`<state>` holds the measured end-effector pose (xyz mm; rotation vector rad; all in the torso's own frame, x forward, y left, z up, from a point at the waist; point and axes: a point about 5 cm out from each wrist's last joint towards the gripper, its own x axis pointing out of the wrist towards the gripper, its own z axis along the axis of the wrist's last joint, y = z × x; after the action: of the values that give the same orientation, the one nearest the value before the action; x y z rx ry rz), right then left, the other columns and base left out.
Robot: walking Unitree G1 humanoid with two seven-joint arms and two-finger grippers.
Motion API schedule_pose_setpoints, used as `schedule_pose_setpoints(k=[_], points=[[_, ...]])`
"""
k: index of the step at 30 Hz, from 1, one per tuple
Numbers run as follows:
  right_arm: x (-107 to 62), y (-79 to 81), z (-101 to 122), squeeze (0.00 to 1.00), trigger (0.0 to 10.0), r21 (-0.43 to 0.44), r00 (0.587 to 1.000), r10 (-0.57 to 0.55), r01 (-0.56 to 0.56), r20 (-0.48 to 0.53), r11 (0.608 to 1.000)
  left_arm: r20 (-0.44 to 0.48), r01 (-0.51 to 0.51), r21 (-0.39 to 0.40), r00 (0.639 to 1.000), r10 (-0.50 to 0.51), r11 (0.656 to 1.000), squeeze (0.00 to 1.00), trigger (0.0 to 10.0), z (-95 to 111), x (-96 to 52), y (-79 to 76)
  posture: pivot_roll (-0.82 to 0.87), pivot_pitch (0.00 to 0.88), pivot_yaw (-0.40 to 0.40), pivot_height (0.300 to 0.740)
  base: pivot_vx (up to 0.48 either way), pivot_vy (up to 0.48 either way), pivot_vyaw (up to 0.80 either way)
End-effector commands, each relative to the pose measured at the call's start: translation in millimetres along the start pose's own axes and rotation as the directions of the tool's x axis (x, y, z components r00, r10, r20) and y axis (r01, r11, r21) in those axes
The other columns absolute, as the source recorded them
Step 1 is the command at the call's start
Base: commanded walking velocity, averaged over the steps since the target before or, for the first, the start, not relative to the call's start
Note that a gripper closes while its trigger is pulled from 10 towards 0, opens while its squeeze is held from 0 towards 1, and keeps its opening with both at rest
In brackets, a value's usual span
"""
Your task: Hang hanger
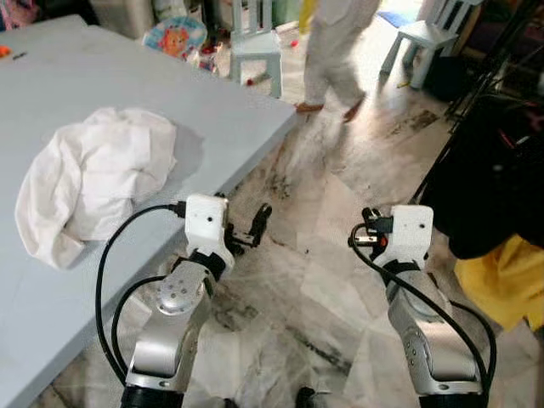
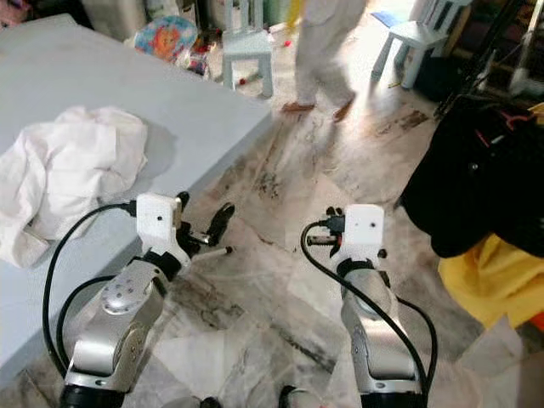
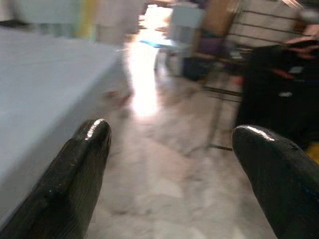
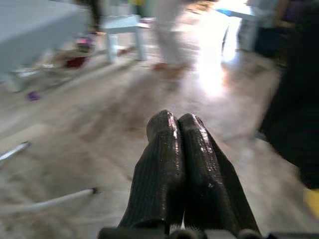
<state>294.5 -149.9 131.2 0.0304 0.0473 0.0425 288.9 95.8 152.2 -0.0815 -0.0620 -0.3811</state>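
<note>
Left gripper point(image 1: 255, 228) wide open, fingers point(image 3: 82, 164) spread far apart with nothing between them, held out over the marble floor point(image 1: 306, 289) just off the edge of the grey table point(image 1: 102, 102). Right gripper point(image 4: 182, 164) pressed fully shut, its two black fingers touching along their length, gripping nothing, raised level with the left one and well apart from it. No hanger in either pincer, and none told apart with certainty anywhere around them; a thin pale rod on the floor to the left of the right gripper too blurred to name. To the left of the left gripper, on the tabletop, a crumpled white cloth point(image 1: 93, 183). To the right of the right gripper, dark clothes point(image 1: 493, 178) hanging from a rack, a yellow garment point(image 1: 506, 280) below them, a flash of red among the dark cloth that could be hangers but cannot be confirmed. Farther ahead of both, a person in white point(image 1: 336, 47) walking past small pale stools point(image 1: 255, 51). Judged risks: heading for the rack empty-handed, with the task's thing not yet located; snagging the open fingers in the hanging clothes; crossing the moving person's path; blurred views hiding a thin hanger altogether.
</note>
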Motion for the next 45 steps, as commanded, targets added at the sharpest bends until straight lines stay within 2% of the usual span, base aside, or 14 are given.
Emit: schedule_pose_setpoints(k=[1, 11, 17, 20, 22, 23, 26, 29, 30, 35, 38, 45], points=[[-1.5, -4.5, -1, 0.0, 10.0, -0.004, 1.0, -0.018, 0.018, -0.009, 1.0, 0.014, 0.041, -0.008, 0.999, -0.041, 0.999, 0.0, 10.0, 3, 1.3, -8.9, -0.06, 0.221, -0.018, 0.74, 0.461, 0.0, -0.78], [-0.6, -3.5, 0, 0.0, 10.0, -0.011, 1.0, -0.016, 0.016, -0.005, 1.0, 0.013, 0.05, -0.018, 0.999, -0.05, 0.999, 0.0, 10.0, 3, 2.2, -10.3, -0.07, 0.222, -0.019, 0.74, 0.468, 0.0, -0.79], [-0.2, -2.6, -1, 0.0, 10.0, -0.013, 1.0, -0.012, 0.012, -0.009, 1.0, -0.018, 0.049, -0.035, 0.999, -0.049, 0.998, 0.0, 10.0, -2, 1.7, -12.2, -0.07, 0.217, -0.025, 0.74, 0.412, 0.0, -0.77], [0.0, 0.1, 0, 0.0, 10.0, -0.018, 1.0, 0.006, -0.006, -0.004, 1.0, -0.045, 0.023, -0.037, 0.999, -0.025, 0.999, 0.0, 10.0, -6, 1.3, -12.1, -0.07, 0.219, -0.028, 0.74, 0.095, 0.0, 0.0], [0.2, 0.8, 0, 0.0, 10.0, -0.015, 1.0, 0.008, -0.008, -0.005, 1.0, -0.067, -0.001, -0.072, 0.998, -0.004, 0.997, 0.0, 10.0, -9, 3.0, -11.4, -0.08, 0.215, -0.03, 0.74, 0.0, 0.0, 0.0], [0.0, -0.8, 1, 0.0, 10.0, -0.007, 1.0, -0.007, 0.007, -0.001, 1.0, -0.058, -0.008, -0.1, 0.998, 0.002, 0.995, 0.0, 10.0, -8, 4.8, -11.6, -0.08, 0.214, -0.03, 0.74, 0.0, 0.0, 0.0], [0.4, -7.8, -3, 0.0, 10.0, -0.012, 0.998, -0.044, 0.044, -0.049, 0.999, -0.059, 0.016, -0.11, 0.998, -0.023, 0.994, 0.0, 10.0, -8, 7.3, -13.3, -0.09, 0.21, -0.027, 0.74, 0.0, 0.0, 0.0], [0.6, -8.9, -5, 0.0, 10.0, -0.013, 0.997, -0.039, 0.038, -0.06, 0.999, -0.043, 0.033, -0.109, 0.998, -0.037, 0.993, 0.0, 10.0, -6, 9.2, -14.5, -0.09, 0.208, -0.024, 0.74, 0.0, 0.0, 0.0], [0.7, -8.7, -4, 0.0, 10.0, -0.052, 0.997, -0.045, 0.042, -0.057, 0.998, -0.052, 0.044, -0.096, 0.997, -0.049, 0.994, 0.0, 10.0, -7, 9.7, -15.1, -0.1, 0.207, -0.022, 0.74, 0.0, 0.341, 0.0], [1.4, -7.5, -6, 0.0, 10.0, -0.105, 0.996, -0.075, 0.069, -0.049, 0.992, -0.06, 0.058, -0.094, 0.996, -0.063, 0.994, 0.0, 10.0, -7, 10.1, -16.4, -0.1, 0.202, -0.018, 0.74, 0.0, 0.4, 0.0], [2.2, -3.8, -7, 0.0, 10.0, -0.069, 0.997, -0.066, 0.063, -0.041, 0.996, -0.063, 0.06, -0.087, 0.996, -0.066, 0.994, 0.0, 10.0, -7, 10.3, -16.9, -0.09, 0.196, -0.015, 0.74, 0.0, 0.479, 0.0], [3.6, -5.9, -6, 0.0, 10.0, -0.08, 0.995, -0.093, 0.09, -0.044, 0.993, -0.071, 0.07, -0.074, 0.995, -0.076, 0.995, 0.0, 10.0, -9, 9.8, -18.9, -0.09, 0.198, -0.019, 0.74, 0.0, 0.34, 0.0]])
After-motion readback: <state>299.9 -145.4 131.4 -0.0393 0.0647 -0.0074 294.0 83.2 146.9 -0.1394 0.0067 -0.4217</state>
